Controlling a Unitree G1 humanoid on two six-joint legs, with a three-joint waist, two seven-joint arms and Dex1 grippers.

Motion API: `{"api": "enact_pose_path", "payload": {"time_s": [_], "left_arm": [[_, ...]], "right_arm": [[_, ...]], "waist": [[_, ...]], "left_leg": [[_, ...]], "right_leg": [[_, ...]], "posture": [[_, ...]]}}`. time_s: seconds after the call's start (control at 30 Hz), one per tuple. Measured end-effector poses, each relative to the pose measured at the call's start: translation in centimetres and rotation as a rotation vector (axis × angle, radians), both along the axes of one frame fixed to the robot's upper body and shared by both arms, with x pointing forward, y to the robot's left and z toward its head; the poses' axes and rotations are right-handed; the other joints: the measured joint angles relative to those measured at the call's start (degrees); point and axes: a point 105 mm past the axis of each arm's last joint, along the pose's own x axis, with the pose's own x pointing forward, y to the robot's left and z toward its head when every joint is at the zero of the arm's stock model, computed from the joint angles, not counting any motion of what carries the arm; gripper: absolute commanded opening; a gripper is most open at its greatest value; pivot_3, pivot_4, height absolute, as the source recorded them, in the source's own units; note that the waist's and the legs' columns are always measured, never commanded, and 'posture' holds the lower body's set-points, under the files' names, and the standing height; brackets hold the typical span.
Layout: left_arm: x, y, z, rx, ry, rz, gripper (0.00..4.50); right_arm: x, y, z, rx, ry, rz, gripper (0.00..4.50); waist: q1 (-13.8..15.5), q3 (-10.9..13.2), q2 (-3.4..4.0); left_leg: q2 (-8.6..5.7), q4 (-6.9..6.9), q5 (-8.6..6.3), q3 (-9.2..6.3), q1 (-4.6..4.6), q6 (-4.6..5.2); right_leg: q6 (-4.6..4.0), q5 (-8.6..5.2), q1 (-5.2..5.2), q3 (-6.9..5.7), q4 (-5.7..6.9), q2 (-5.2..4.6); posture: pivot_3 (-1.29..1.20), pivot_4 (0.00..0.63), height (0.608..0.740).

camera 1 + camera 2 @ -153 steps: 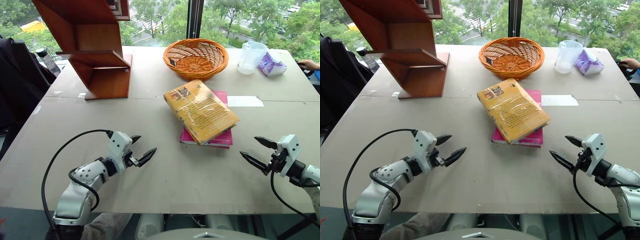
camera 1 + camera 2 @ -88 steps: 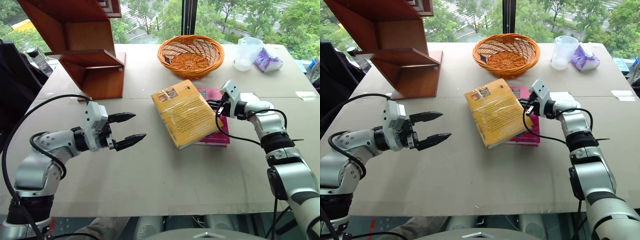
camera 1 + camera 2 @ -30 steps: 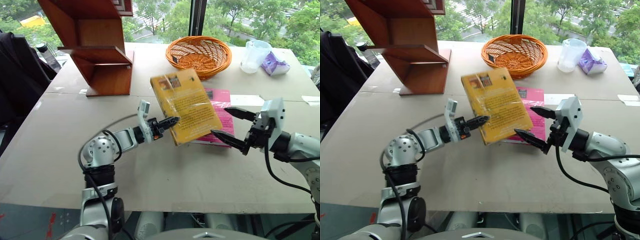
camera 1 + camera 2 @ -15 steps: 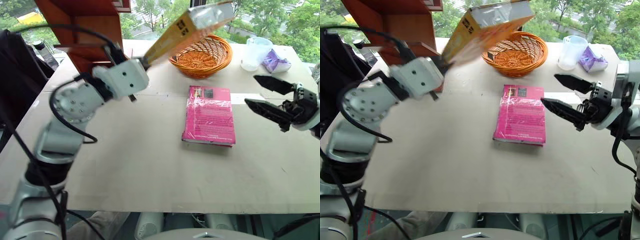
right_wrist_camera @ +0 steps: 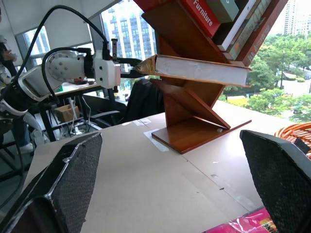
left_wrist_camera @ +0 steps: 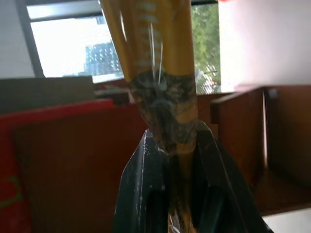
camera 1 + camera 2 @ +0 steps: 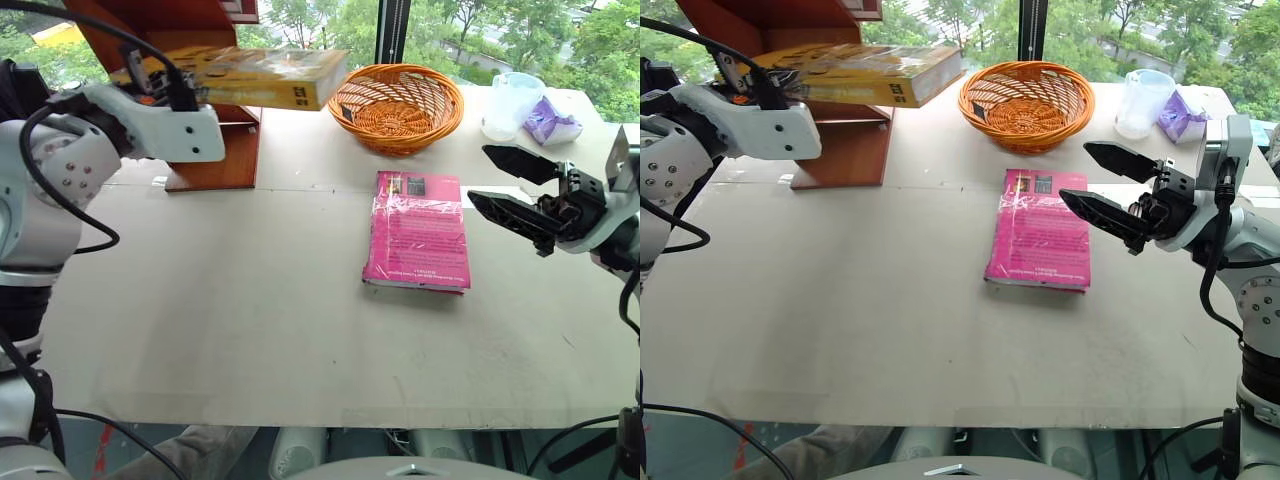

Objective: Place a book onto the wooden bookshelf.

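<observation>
We hold the book (image 7: 250, 77) flat, level with a shelf of the wooden bookshelf (image 7: 215, 150), so it can slide in. Left gripper (image 6: 170, 160) is clamped on its edge; right gripper (image 7: 515, 190), well right of the bookshelf, hangs with jaws apart, likely just keeping clear.

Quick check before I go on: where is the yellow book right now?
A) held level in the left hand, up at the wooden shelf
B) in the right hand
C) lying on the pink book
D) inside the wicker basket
A: the left hand is shut on the yellow book, holding it about level at the wooden bookshelf.
</observation>
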Motion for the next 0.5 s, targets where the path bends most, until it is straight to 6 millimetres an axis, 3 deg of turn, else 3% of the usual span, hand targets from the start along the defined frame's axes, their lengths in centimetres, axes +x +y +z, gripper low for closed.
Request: {"api": "enact_pose_path", "payload": {"time_s": [0.13, 0.3, 0.5], "left_arm": [[2.1, 2.4, 0.7, -0.008, 0.093, 0.133, 0.0], [3.8, 2.4, 0.6, -0.016, 0.15, 0.179, 0.0], [5.0, 5.0, 1.0, -0.008, 0.188, 0.305, 0.0]], "right_arm": [[-0.2, 1.0, -0.2, 0.029, 0.0, 0.018, 4.5], [0.0, 1.0, -0.1, 0.045, 0.0, -0.002, 4.5], [0.0, 0.7, -0.3, 0.051, 0.002, -0.035, 4.5]], "waist": [[0.23, 0.0, 0.0], [-0.11, -0.01, -0.01], [-0.77, 0.0, -0.01]], "left_leg": [[-0.07, 0.08, 0.0, 0.03, -0.02, 0.0], [-0.07, 0.1, 0.0, 0.1, 0.01, 0.0], [-0.04, 0.08, 0.0, 0.12, -0.02, 0.0]], "right_leg": [[0.0, 0.0, 0.04, 0.0, 0.02, -0.03], [0.01, 0.01, 0.03, 0.09, 0.03, -0.02], [0.01, 0.01, -0.08, 0.13, 0.1, 0.01]], "posture": [[0.0, 0.15, 0.74], [0.0, 0.15, 0.74], [0.0, 0.15, 0.74]]}}
